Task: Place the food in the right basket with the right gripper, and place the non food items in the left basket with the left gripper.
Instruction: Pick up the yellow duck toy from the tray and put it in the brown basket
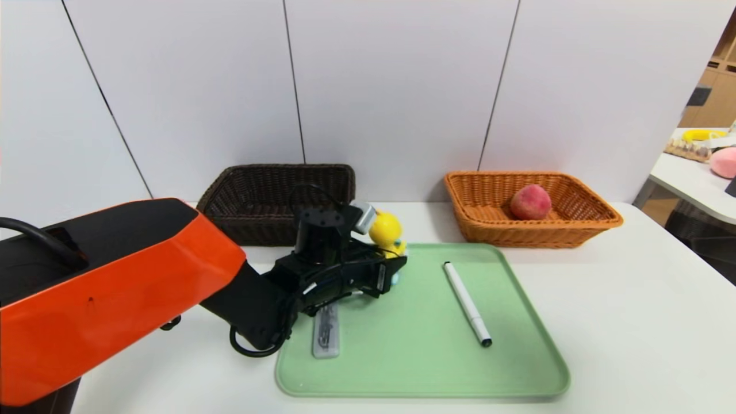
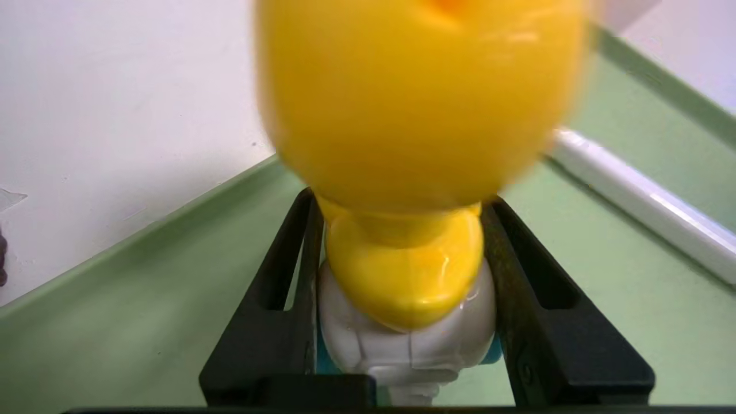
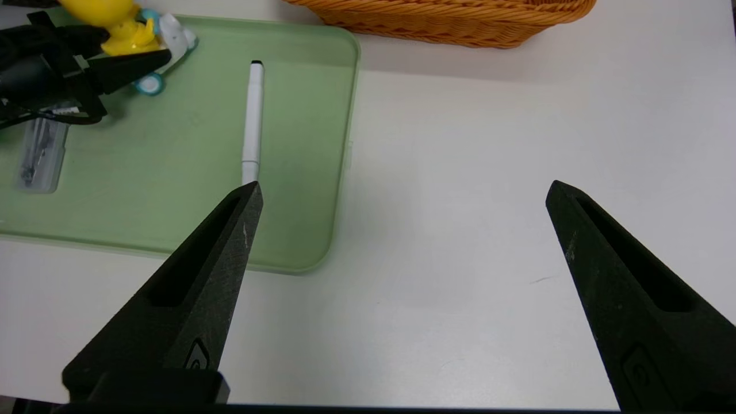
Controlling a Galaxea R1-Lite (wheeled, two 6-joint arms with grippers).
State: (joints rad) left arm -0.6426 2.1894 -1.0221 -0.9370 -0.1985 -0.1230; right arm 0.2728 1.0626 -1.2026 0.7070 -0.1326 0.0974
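Observation:
My left gripper [image 1: 394,265] [image 2: 401,198] is shut on the yellow duck toy [image 1: 385,229] [image 2: 408,115], its fingers [image 2: 287,276] pressing both sides of the toy's white wheeled base [image 2: 402,339] at the far left of the green tray [image 1: 414,356]. The grey case [image 1: 326,336] lies on the tray under my left arm. The white pen [image 1: 467,303] [image 3: 252,115] lies mid-tray. The peach [image 1: 530,202] sits in the orange right basket [image 1: 581,224]. The dark left basket [image 1: 259,195] stands behind my left arm. My right gripper [image 3: 405,187] hangs open over bare table, right of the tray.
Both baskets stand against the white wall at the back. A second table [image 1: 690,178] at the far right carries a pink round object [image 1: 724,162] and other items. The white tabletop [image 1: 632,322] runs right of the tray.

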